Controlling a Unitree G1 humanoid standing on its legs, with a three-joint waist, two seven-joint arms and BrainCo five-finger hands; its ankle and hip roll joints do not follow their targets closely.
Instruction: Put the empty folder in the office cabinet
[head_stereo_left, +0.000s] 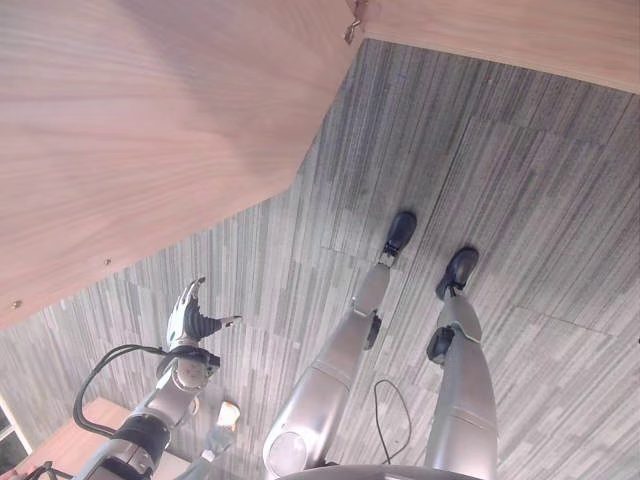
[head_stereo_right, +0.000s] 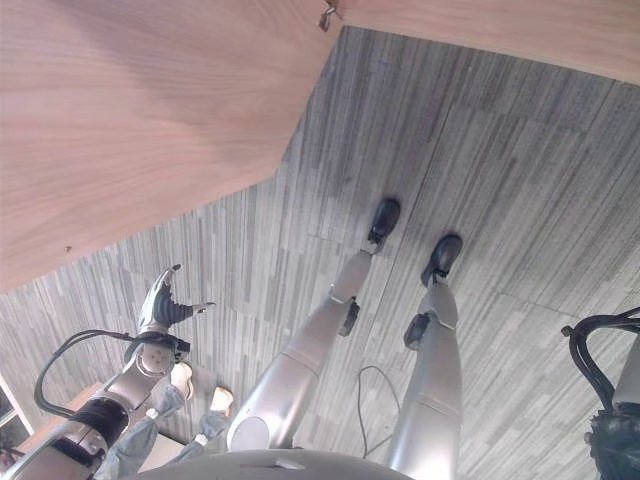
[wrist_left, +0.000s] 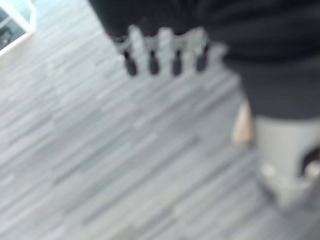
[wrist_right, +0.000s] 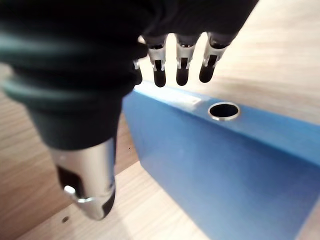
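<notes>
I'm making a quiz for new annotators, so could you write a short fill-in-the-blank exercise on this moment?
1. The folder in front of the right hand is ____ in colour.
2. The round metal ring sits on the folder's ____.
3. The folder stands on a shelf made of ____.
4. The left hand hangs with straight fingers above the grey ____.

Missing words: blue; spine; wood; floor

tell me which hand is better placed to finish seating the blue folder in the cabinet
Right, probably. The right hand hangs open just above the blue folder, which stands on the cabinet shelf. The left hand hangs open over the floor.
</notes>
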